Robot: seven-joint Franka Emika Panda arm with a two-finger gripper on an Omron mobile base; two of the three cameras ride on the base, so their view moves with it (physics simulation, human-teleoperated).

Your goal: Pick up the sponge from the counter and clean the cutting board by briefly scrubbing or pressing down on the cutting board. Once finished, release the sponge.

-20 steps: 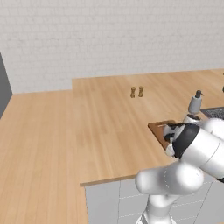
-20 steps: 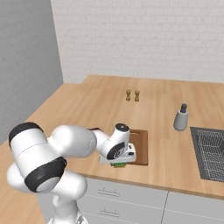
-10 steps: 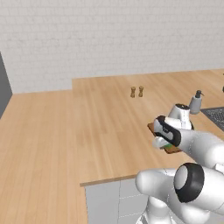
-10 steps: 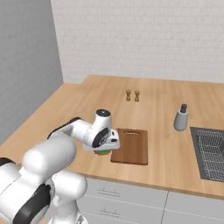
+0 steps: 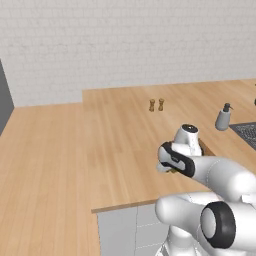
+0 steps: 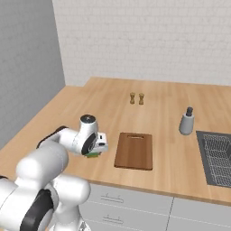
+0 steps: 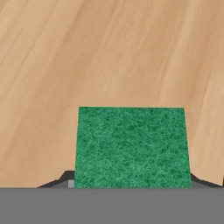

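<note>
My gripper (image 6: 95, 151) is shut on the green sponge (image 6: 92, 154), low over the light-wood counter (image 6: 103, 113). It hangs just left of the dark reddish-brown cutting board (image 6: 134, 150), apart from it. In the hand view the sponge (image 7: 131, 146) sits between the two dark fingertips (image 7: 62, 178), with bare counter planks (image 7: 109, 52) beyond it. From the left base view the gripper (image 5: 169, 169) is near the counter's front edge, and my arm covers most of the board.
Two small wooden shakers (image 6: 136, 98) stand at the back of the counter. A grey soap dispenser (image 6: 186, 122) stands beside the sink (image 6: 219, 158) at the right. A grey wall (image 6: 27, 67) rises on the left. The counter's front edge runs close to the gripper.
The arm has swung left with the sponge, from over the cutting board to the counter beside the board's left edge. The grip has stayed shut.
</note>
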